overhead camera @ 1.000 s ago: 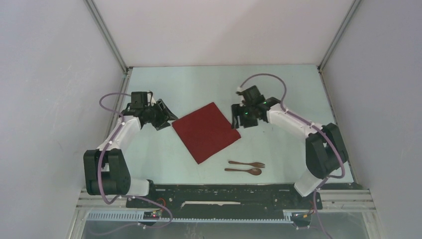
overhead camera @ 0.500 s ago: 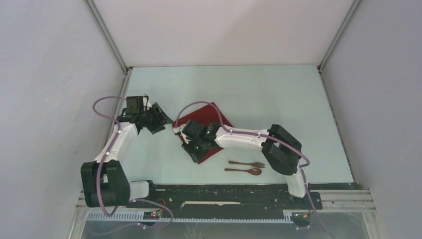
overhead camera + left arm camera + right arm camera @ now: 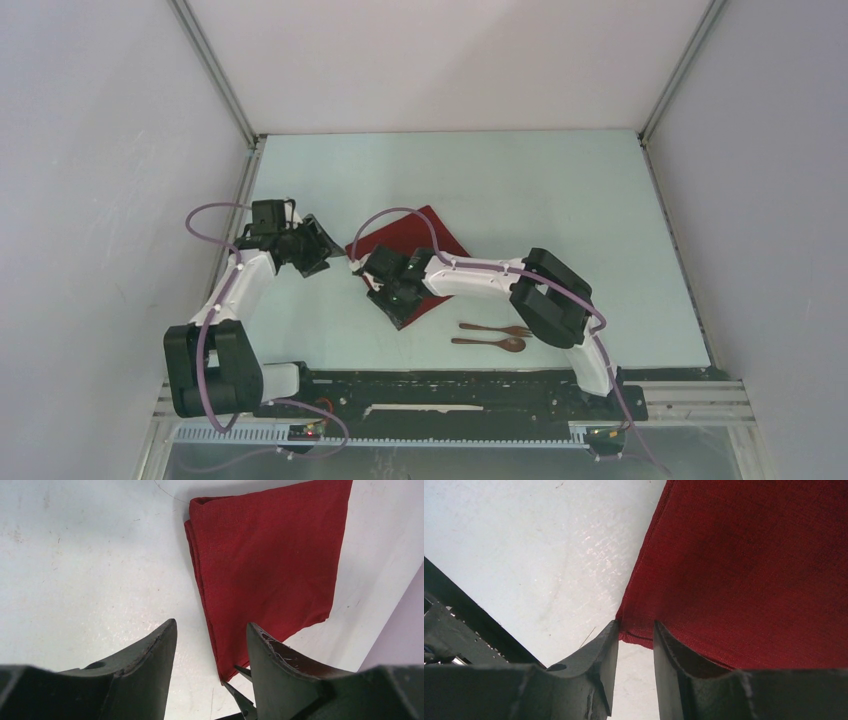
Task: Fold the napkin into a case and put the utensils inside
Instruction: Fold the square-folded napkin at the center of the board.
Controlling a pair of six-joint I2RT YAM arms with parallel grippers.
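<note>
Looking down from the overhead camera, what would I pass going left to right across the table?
The left hand → red napkin → fork and spoon, lying together.

This is a robotics lab test cell rather than a lived-in room. Plain white panel walls at left, right and top of the overhead view sit in bare aluminium frame posts and box in a pale table. Along the bottom edge, a left arm and a right arm with exposed purple cables rise from a black base plate above a slotted cable duct. On the tabletop lie the napkin and the utensils.
</note>
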